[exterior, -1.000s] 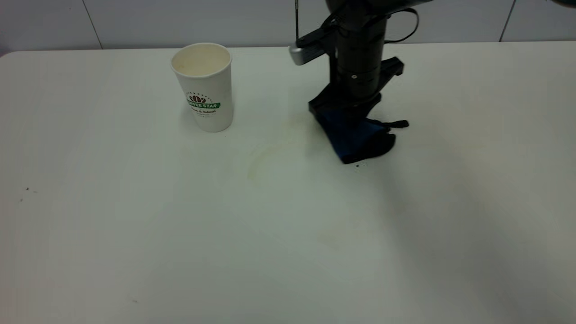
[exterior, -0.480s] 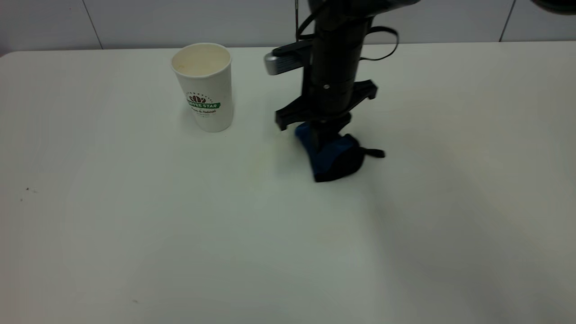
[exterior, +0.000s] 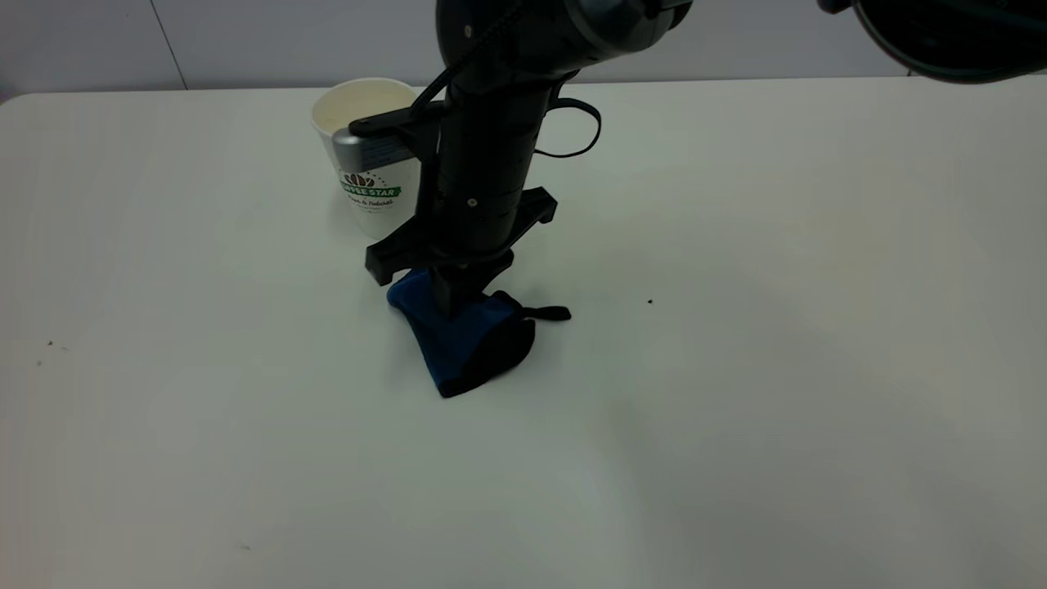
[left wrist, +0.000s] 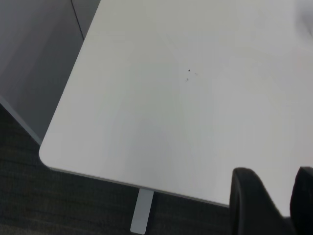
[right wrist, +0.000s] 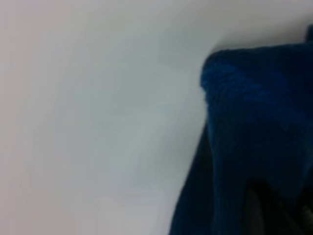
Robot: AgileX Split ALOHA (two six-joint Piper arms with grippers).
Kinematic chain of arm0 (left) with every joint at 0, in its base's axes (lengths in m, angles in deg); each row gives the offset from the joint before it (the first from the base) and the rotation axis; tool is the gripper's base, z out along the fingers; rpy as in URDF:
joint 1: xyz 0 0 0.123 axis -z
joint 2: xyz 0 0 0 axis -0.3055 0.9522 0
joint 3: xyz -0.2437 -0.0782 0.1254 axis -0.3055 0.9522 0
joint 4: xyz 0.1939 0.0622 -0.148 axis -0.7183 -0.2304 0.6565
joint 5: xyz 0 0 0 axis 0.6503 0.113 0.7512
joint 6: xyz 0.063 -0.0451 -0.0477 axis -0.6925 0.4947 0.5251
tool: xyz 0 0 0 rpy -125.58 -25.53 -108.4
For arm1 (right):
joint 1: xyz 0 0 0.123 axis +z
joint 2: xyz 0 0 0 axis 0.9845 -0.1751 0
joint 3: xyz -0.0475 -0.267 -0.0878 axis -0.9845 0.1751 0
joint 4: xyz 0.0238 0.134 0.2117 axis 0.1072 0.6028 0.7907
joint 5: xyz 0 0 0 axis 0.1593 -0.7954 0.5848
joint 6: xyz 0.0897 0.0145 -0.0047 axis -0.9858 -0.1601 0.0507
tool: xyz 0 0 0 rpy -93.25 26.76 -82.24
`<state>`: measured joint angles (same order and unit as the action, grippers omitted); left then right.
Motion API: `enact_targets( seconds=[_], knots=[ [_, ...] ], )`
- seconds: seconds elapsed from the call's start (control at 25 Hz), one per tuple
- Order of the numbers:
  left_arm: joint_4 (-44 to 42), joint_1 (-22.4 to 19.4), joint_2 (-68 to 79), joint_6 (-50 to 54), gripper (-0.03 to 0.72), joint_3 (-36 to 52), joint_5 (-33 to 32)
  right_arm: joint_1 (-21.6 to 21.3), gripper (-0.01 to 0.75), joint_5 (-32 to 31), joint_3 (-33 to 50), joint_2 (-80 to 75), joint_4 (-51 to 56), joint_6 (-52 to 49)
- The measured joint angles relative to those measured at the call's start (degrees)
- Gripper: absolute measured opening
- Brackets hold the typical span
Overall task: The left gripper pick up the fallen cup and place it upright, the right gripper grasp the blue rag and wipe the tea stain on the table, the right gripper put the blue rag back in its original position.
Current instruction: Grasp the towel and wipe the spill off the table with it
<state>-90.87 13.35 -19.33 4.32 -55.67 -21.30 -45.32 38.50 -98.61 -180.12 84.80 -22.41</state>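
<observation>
I see the cup (exterior: 372,155) upright near the worktop's (exterior: 777,327) far edge. My right gripper (exterior: 451,304), jaws clenched on the blue rag (exterior: 462,348), presses it mid-worktop; wiping seems underway, returning remains.

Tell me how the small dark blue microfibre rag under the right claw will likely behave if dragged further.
The small dark blue microfibre rag is bunched under the black two-fingered right gripper, so it is probably floppy and will likely fold rather than slide flat. Its black loop tab trails loose and may drag behind. On the glossy white table it should glide easily.
</observation>
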Motion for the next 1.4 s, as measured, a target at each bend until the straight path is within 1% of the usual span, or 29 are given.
enact_targets(
  seconds=[0.28, 0.44, 0.64, 0.8, 0.88, 0.96, 1.04, 1.16, 1.28, 1.36, 1.4],
  knots=[
    [0.00, 0.00, 0.00, 0.00, 0.241, 0.00, 0.00, -6.82, 0.059, 1.49, 0.00, -0.03, -2.57, -2.42],
    [0.00, 0.00, 0.00, 0.00, 0.241, 0.00, 0.00, -12.54, 0.063, 0.94, 0.00, -0.03, -7.34, -7.56],
    [0.00, 0.00, 0.00, 0.00, 0.241, 0.00, 0.00, -20.73, 0.072, -5.56, 0.00, -0.03, -10.40, -14.34],
    [0.00, 0.00, 0.00, 0.00, 0.241, 0.00, 0.00, -26.21, 0.096, -9.91, -0.15, -0.03, -10.65, -15.47],
    [0.00, 0.00, 0.00, 0.00, 0.241, 0.00, 0.00, -28.59, 0.120, -11.45, -0.71, -0.03, -10.77, -15.38],
    [0.00, 0.00, 0.00, 0.00, 0.241, 0.00, 0.00, -30.97, 0.165, -12.17, -1.56, -0.03, -11.02, -14.39],
    [0.00, 0.00, 0.00, 0.00, 0.241, 0.00, 0.00, -32.79, 0.235, -13.64, -3.05, -0.03, -11.06, -13.64],
    [0.00, 0.00, 0.00, 0.00, 0.241, 0.00, 0.00, -34.26, 0.408, -17.12, -6.16, -0.03, -10.31, -10.94],
    [0.00, 0.00, 0.00, 0.00, 0.241, 0.00, 0.00, -34.51, 0.640, -21.32, -9.72, -0.03, -9.91, -6.03],
    [0.00, 0.00, 0.00, 0.00, 0.241, 0.00, 0.00, -34.51, 0.704, -25.17, -12.40, -0.03, -9.13, -4.04],
    [0.00, 0.00, 0.00, 0.00, 0.241, 0.00, 0.00, -34.51, 0.716, -26.26, -14.05, -0.03, -8.55, -3.49]
  ],
)
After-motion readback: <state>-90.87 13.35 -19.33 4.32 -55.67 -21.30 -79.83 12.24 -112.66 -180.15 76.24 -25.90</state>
